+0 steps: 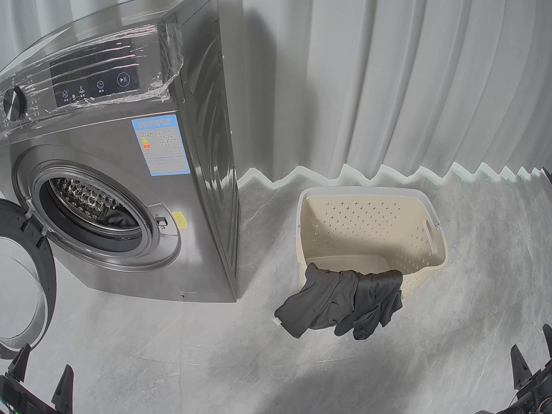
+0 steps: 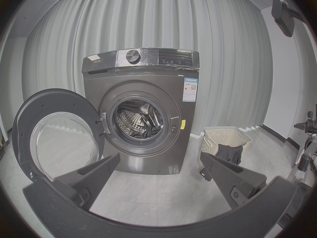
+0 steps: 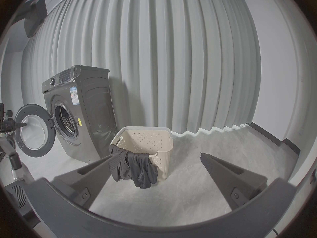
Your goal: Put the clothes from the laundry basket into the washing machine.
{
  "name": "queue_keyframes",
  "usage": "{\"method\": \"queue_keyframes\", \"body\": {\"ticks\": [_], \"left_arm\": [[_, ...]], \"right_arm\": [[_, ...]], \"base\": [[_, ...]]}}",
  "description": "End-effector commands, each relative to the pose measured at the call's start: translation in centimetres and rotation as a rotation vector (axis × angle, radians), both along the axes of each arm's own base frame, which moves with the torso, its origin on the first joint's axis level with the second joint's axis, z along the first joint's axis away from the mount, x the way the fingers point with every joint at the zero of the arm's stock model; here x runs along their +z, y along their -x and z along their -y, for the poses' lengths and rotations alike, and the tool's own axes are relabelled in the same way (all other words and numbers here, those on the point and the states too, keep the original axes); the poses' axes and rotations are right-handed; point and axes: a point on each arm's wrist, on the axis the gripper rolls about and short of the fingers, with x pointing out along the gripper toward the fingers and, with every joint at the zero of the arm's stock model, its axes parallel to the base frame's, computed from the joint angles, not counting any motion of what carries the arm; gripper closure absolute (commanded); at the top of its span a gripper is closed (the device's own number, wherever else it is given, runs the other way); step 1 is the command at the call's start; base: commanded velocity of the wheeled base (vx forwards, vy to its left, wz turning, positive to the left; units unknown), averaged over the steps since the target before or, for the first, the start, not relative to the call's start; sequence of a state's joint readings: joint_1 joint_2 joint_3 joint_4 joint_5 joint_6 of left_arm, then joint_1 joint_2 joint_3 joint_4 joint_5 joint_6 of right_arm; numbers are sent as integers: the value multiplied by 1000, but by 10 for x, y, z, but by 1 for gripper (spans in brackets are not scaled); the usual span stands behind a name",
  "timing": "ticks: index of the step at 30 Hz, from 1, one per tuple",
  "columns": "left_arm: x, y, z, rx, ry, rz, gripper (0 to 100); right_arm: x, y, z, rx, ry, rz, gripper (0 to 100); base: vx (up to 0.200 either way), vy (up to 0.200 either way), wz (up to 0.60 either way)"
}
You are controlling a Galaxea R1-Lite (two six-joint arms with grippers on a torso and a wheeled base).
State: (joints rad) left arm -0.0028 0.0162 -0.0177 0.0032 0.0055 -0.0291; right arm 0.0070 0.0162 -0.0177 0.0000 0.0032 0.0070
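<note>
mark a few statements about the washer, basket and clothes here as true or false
1. The door of the washing machine stands open. True.
2. A dark garment hangs over the rim of the laundry basket, on the side nearest the robot. True.
3. The basket lies tipped on its side. False: it stands upright on the floor.
4. The machine holds nothing. False: a dark cloth lies in its drum.
5. The left gripper and the right gripper both have open jaws with nothing held. True.
</note>
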Motion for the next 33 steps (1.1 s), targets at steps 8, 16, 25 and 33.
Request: {"method": "queue_keyframes", "body": {"ticks": [8, 16, 25, 33], "left_arm": [[-5, 0, 0, 3, 3, 0, 0], [-5, 0, 0, 0, -3, 0, 0], [-5, 0, 0, 2, -12, -1, 0], [-5, 0, 0, 2, -11, -1, 0]], "right_arm": [[72, 4, -1, 160, -89, -8, 0], [64, -42, -6, 264, -97, -308, 0], [59, -103, -17, 309, -114, -509, 0], [48, -150, -39, 365, -198, -594, 0]], "base": [[0, 0, 0], [0, -150, 0], [0, -67, 0], [-50, 0, 0]]}}
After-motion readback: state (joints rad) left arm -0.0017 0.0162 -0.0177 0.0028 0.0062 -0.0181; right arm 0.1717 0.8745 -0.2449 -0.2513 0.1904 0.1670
